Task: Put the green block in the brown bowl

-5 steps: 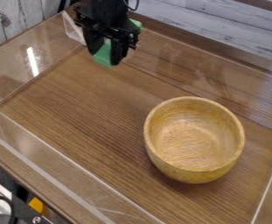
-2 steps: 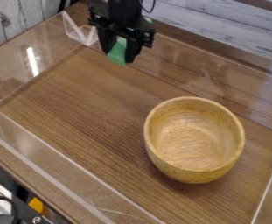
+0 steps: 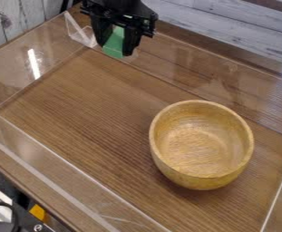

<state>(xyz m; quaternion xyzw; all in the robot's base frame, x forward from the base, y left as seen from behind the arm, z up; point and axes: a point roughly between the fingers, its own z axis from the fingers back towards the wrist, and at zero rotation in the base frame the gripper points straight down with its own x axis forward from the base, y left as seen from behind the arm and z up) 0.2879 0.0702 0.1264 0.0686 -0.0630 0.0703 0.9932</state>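
A black robot gripper [image 3: 119, 41] grips a small bright green block [image 3: 116, 43] above the far left part of a brown wooden tabletop [image 3: 89, 113], well apart from the brown bowl [image 3: 201, 145] at the near right. The block shows between the dark fingers, which cover parts of it; its lower portion and a strip higher up remain in view. The arm [image 3: 121, 7] enters from the far edge of the scene, reaching down over the boards, with dark parts spreading to either side of the green piece.

The bowl, round and light tan-brown, sits upright on the tabletop with its opening facing up. Its thick, rounded rim surrounds a smooth interior with visible wood grain, and nothing lies inside. The block is to the left of the bowl and farther back, outside its rim.

Pale clear material [image 3: 82, 33] stands just left of the gripper, near the far left corner. At the near left, a black cable [image 3: 3, 207] curves beside a small orange-yellow item [image 3: 38, 212], too small to identify. Light-colored slatted boards [image 3: 228, 16] line the far side, beyond the tabletop.
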